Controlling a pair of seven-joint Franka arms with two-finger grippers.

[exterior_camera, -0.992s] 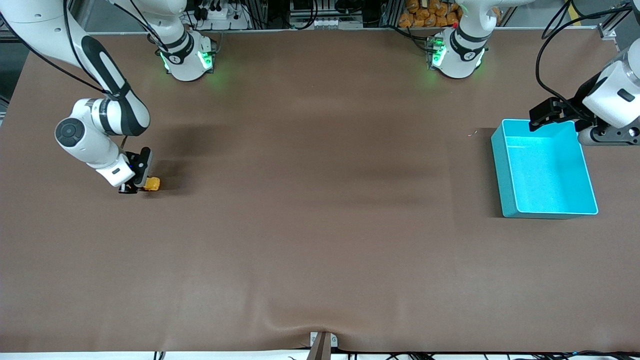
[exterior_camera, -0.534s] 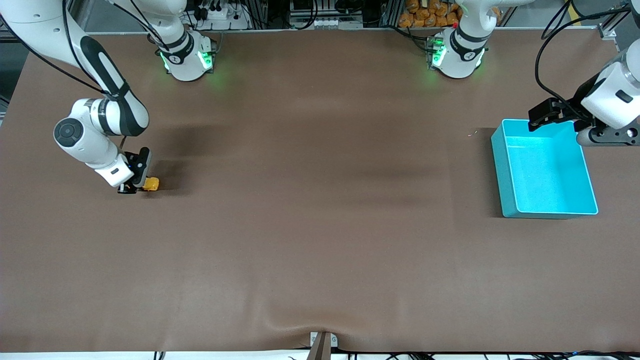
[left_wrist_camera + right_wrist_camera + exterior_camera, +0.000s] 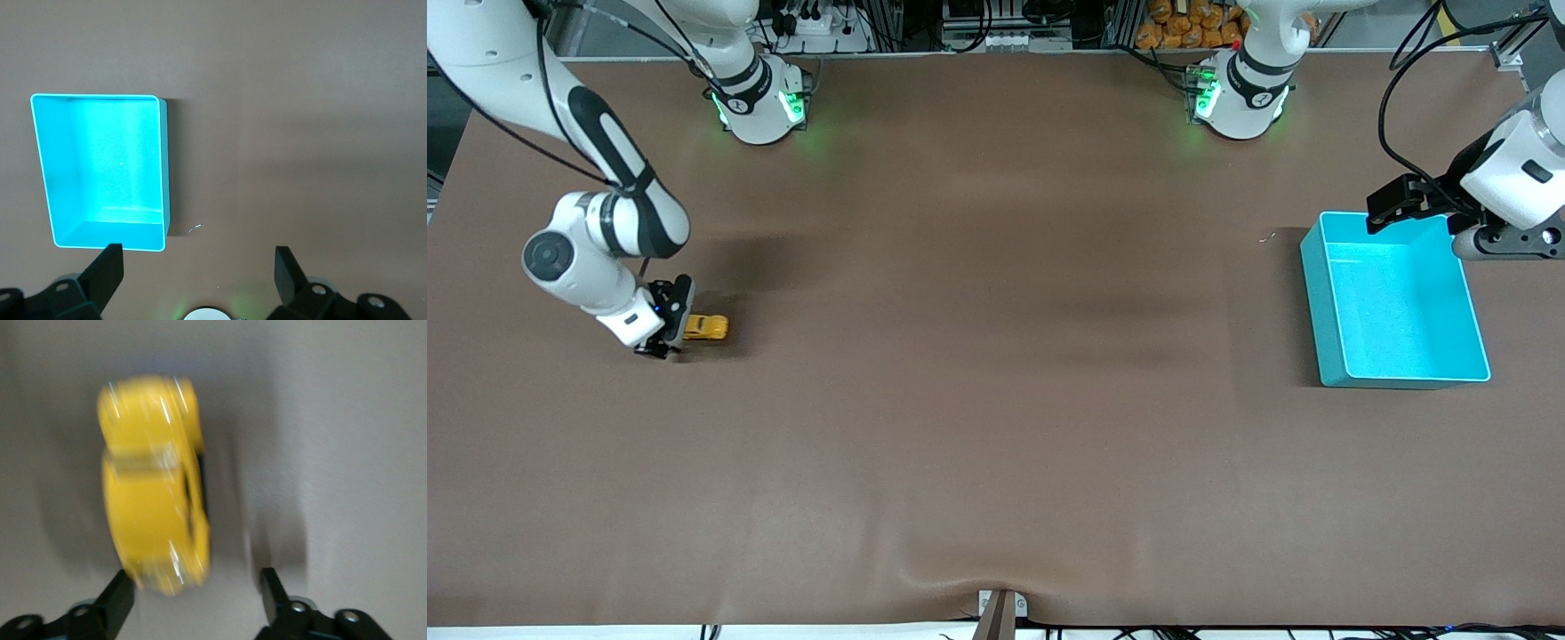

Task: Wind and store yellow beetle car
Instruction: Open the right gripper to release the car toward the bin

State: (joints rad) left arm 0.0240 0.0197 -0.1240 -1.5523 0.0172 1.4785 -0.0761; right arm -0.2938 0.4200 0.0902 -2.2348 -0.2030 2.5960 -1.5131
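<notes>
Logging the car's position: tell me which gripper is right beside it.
The right gripper, low at the yellow beetle car, jaws open; the left gripper waits over the teal bin.

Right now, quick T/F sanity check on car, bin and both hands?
1. The toy car is inside the bin. False: it sits on the table toward the right arm's end.
2. The right hand is open beside the car. True.
3. The bin holds nothing. True.
4. The left hand grips the car. False: it is open over the bin's edge, waiting.
5. The car lies on its roof. False: roof up in the right wrist view.
</notes>
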